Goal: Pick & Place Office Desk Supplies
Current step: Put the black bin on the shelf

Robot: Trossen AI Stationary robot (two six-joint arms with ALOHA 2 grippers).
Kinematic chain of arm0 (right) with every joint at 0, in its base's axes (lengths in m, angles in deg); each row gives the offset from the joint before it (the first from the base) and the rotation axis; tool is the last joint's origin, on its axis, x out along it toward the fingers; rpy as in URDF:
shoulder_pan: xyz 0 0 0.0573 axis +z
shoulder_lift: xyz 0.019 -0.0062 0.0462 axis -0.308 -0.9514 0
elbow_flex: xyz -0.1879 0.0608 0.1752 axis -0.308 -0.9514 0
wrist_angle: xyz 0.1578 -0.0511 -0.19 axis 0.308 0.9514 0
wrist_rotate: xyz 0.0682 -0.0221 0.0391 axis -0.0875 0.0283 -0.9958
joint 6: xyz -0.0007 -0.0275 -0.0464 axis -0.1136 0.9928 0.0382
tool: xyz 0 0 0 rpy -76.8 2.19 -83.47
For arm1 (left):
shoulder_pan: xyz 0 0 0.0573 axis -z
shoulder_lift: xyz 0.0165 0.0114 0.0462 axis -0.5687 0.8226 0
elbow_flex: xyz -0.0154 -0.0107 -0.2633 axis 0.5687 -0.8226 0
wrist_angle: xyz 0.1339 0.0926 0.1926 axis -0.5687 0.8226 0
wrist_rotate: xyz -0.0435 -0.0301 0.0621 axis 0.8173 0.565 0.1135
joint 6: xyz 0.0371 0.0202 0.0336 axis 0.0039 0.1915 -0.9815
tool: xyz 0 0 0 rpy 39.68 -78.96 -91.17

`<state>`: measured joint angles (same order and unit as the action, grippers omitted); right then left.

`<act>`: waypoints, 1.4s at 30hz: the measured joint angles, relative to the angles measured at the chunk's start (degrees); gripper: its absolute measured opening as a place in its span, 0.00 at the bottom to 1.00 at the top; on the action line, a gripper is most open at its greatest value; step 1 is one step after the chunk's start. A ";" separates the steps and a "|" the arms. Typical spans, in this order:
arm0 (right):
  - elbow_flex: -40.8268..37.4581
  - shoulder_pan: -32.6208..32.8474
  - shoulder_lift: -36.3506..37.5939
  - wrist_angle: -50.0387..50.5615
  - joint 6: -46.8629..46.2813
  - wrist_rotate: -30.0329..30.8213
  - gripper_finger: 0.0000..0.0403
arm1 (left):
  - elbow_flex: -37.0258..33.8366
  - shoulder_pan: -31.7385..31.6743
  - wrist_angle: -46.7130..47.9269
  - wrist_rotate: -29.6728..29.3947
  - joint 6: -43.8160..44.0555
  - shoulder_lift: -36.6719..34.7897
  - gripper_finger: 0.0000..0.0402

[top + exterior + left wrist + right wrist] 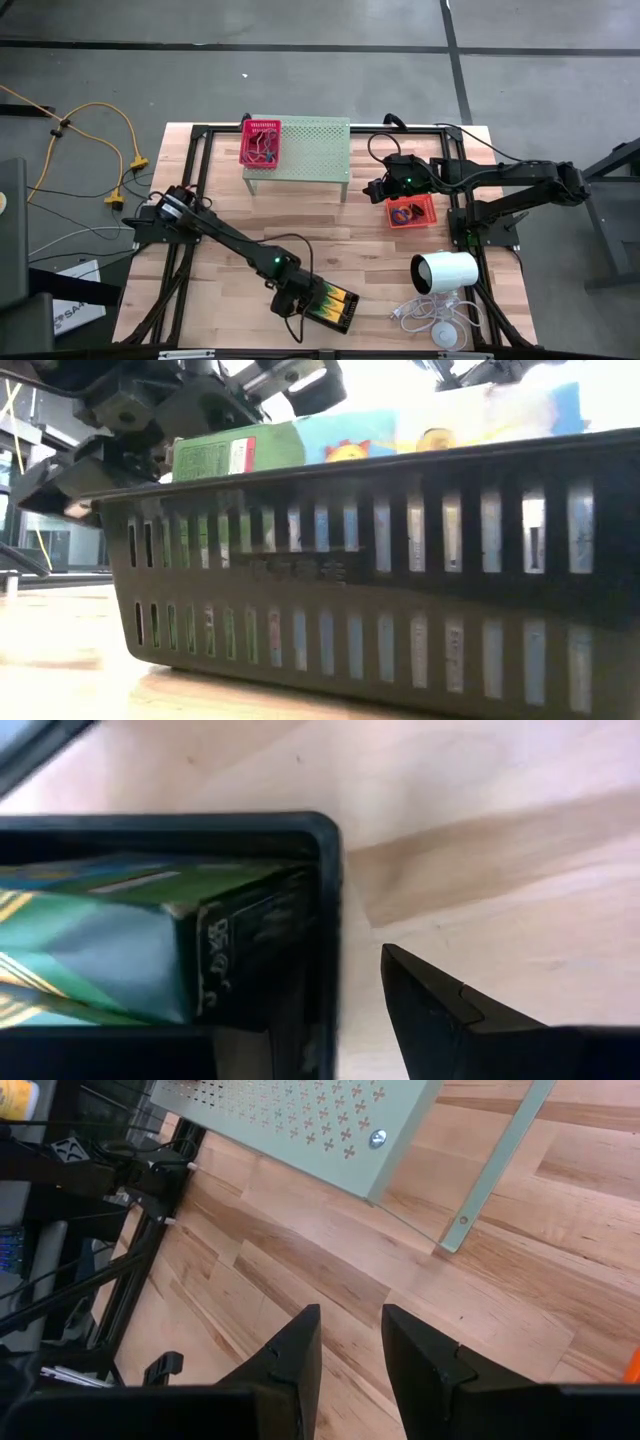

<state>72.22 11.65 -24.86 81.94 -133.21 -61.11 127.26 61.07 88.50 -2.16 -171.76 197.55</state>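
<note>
Black tray [400, 580] at L gripper [296, 300], grip unclear; R gripper [350, 1342] slightly apart, empty.

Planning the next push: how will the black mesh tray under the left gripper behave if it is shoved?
The black mesh tray looks stiff, with slotted walls, so it should slide flat rather than flex. Its low, wide shape makes tipping unlikely. The cartons inside probably add weight and may shift.
</note>
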 joint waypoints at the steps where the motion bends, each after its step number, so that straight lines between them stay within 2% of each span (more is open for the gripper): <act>1: 0.00 0.00 0.00 -0.01 -0.01 0.00 0.24 | 0.02 0.00 -0.49 0.39 -0.16 0.33 0.31; 11: 0.00 0.00 0.00 -0.06 -0.02 0.00 0.24 | 0.02 0.02 -1.12 0.49 0.07 1.15 0.31; 24: 0.00 0.01 0.00 -0.01 -0.02 0.00 0.24 | 0.03 0.02 -1.36 0.48 -0.17 1.15 0.10; 36: 0.00 0.02 0.01 -0.02 0.01 0.00 0.24 | 0.06 0.02 -0.98 0.49 -0.13 1.15 0.01; 42: 0.00 0.02 0.02 -0.02 0.01 0.00 0.24 | 0.06 0.02 -0.99 0.47 0.52 1.15 0.00</act>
<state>72.22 11.67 -24.84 81.92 -133.21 -61.11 127.33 61.09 87.51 -1.69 -171.24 198.70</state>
